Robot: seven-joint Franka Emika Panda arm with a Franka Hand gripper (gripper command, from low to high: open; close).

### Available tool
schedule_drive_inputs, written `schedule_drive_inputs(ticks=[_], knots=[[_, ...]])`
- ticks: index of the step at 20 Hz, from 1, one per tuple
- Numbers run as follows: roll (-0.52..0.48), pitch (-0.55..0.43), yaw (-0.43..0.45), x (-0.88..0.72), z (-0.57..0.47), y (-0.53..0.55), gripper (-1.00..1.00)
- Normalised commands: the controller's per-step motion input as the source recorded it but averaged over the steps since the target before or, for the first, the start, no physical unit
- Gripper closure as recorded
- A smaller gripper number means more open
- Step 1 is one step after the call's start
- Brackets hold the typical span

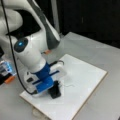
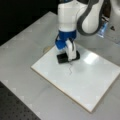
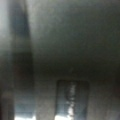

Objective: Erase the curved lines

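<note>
In the wrist view everything was murky grey, with only a pale rectangular patch point(image 3: 72, 100) low in the frame; nothing there could be named with confidence. In both front views the gripper point(image 2: 68, 57) was down on the white board point(image 2: 100, 85), carrying a black eraser block point(image 2: 68, 58) that rested flat on the surface; whether its fingers were pressed on the block or the block was mounted to them could not be told. The curve lines point(image 2: 70, 70) remained: a thin, short, dark grey squiggle just beside the eraser, toward a front view's bottom, also visible faintly in a front view point(image 1: 68, 85). The erasing looked barely begun, with the squiggle not yet wiped.
</note>
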Motion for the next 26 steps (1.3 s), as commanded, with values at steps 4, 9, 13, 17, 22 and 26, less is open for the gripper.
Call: schedule_drive_inputs(ticks=[4, 9, 13, 17, 22, 26], knots=[[0.111, -0.080, -0.069, -0.05, -0.52, 0.08, 1.00], [0.113, -0.081, -0.067, -0.02, -0.54, 0.10, 1.00], [0.113, -0.080, -0.070, -0.02, -0.54, 0.09, 1.00], [0.112, -0.079, -0.071, -0.03, -0.54, 0.09, 1.00], [0.135, -0.088, -0.048, -0.01, -0.56, 0.11, 1.00], [0.137, -0.080, -0.066, -0.01, -0.57, 0.10, 1.00]])
